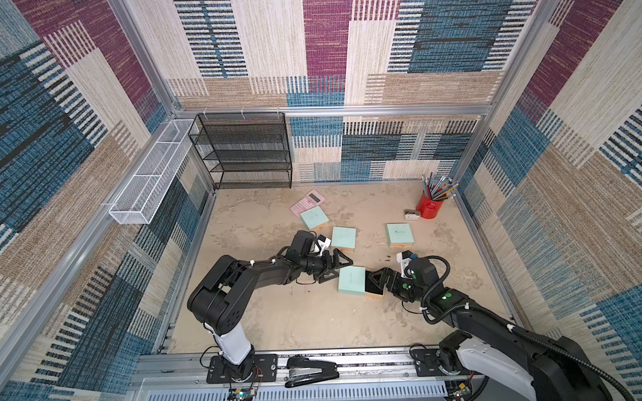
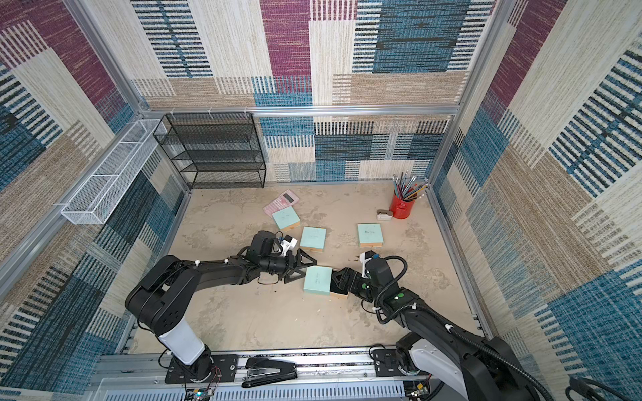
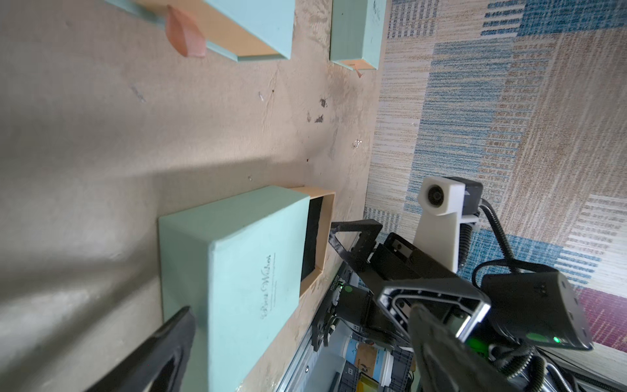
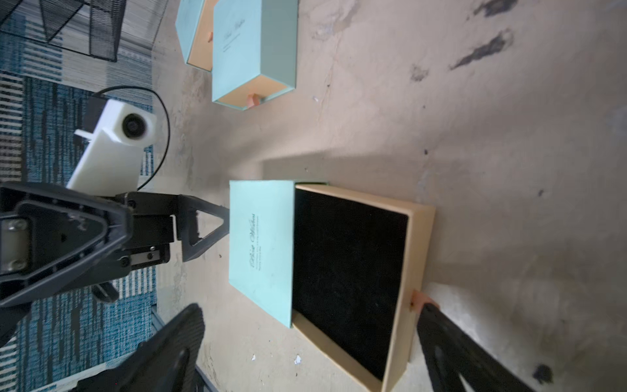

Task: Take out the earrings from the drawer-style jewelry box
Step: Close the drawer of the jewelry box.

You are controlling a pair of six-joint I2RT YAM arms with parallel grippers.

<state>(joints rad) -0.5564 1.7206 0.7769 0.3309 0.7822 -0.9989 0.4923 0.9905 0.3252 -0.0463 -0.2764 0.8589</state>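
Stapler (image 1: 311,371): lies on the front rail between my arm bases, well apart from the work; I judge it no hazard.
Right pincer (image 1: 374,283): my jaws stand wide and hold nothing, and one finger tip sits just beside the pink pull tab (image 4: 419,300). If I close here, I may nip the tab and drag the drawer instead of picking anything up.
Drawer (image 4: 420,237): partly out of the mint sleeve (image 1: 351,280). A further tug could, I think, bring it clean out and tip it.
Black lining (image 4: 349,264): I make out no stud on it. The dark pad could hide one, so I might leave an earring behind.
Earrings (image 4: 297,359): tiny pale specks on the floor just beside the open box, too small for me to be sure each is a stud. My broad fingers could flick one away or pinch only floor, and a sliding box could cover them.
Left pincer (image 1: 338,267): also wide open and empty, at the sleeve's closed end, touching or nearly touching it. A push from here would shove the box toward my right pincer.
Closed boxes (image 1: 343,238): three more sit farther back with their drawers shut. I could mistake one of them for mine.
Calculator (image 1: 307,201): far off, not in my way.
Red cup (image 1: 430,205): by the back wall, full of pencils. Only a wild swing would topple it.
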